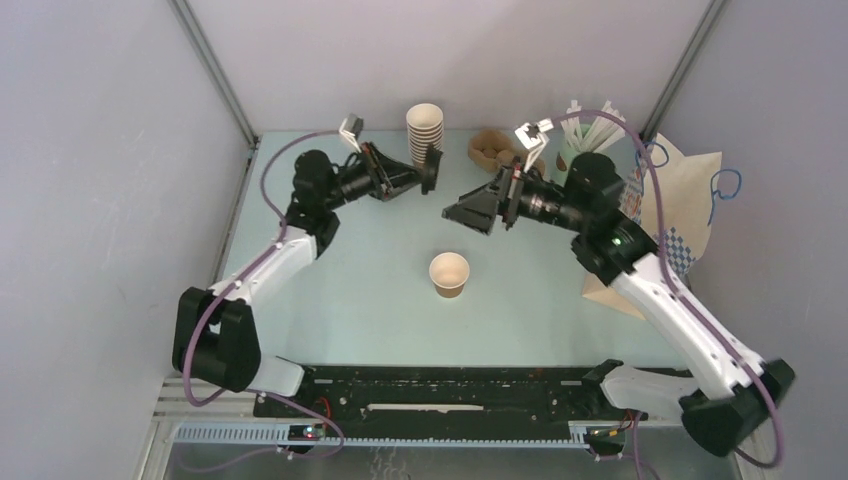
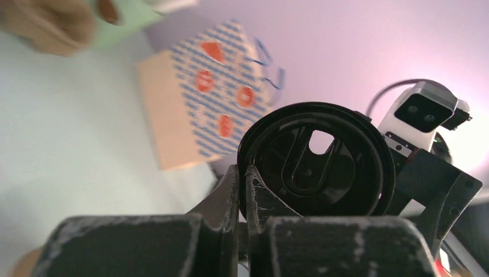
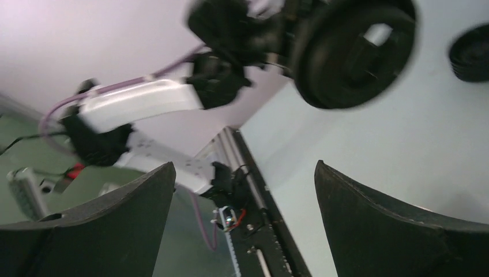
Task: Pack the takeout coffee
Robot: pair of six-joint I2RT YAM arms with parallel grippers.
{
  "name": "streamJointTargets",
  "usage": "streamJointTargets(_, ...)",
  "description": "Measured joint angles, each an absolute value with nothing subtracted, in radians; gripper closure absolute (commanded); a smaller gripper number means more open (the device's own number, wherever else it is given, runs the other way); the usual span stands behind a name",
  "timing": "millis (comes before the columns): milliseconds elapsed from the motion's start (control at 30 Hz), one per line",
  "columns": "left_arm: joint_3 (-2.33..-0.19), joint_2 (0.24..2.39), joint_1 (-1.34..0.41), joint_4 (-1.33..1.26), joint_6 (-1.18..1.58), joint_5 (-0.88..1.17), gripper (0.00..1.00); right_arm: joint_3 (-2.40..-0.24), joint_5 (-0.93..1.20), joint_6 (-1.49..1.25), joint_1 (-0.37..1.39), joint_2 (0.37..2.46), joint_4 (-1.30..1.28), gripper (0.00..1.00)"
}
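Note:
The takeout coffee, a small brown paper cup (image 1: 449, 273), stands upright and uncovered in the middle of the table. My left gripper (image 1: 432, 168) hovers at the back, above and to the left of the cup. In the left wrist view it (image 2: 242, 173) is shut on the rim of a round black lid (image 2: 323, 156). Facing it from the right, my right gripper (image 1: 470, 212) is open with nothing between its fingers. The right wrist view shows it (image 3: 245, 173) spread wide, with the lid (image 3: 352, 52) blurred ahead of it.
A stack of paper cups (image 1: 424, 133) stands at the back, with a brown pulp tray (image 1: 492, 148) to its right. A pale green cup with straws (image 1: 572, 140) and a patterned paper bag (image 1: 690, 200) sit at the right. Another dark round object (image 3: 470, 52) lies on the table.

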State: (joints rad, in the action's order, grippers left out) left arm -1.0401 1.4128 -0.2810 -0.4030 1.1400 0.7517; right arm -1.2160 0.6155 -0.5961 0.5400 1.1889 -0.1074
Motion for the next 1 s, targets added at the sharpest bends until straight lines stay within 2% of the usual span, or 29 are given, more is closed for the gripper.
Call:
streamJointTargets(233,-0.953,1.412,-0.434,-0.884,1.491,0.793,1.00,-1.208,0.571,-0.597,0.604,1.039,-0.121,0.00)
streamJointTargets(367,-0.953,1.413,-0.464,-1.024,1.579,0.791,1.00,-1.190,0.495,-0.597,0.611,1.036,-0.167,0.00)
streamJointTargets(1000,-0.927,1.457,-0.480,-1.058,1.615,0.759,1.00,-1.228,0.374,-0.641,0.633,1.105,-0.115,0.05)
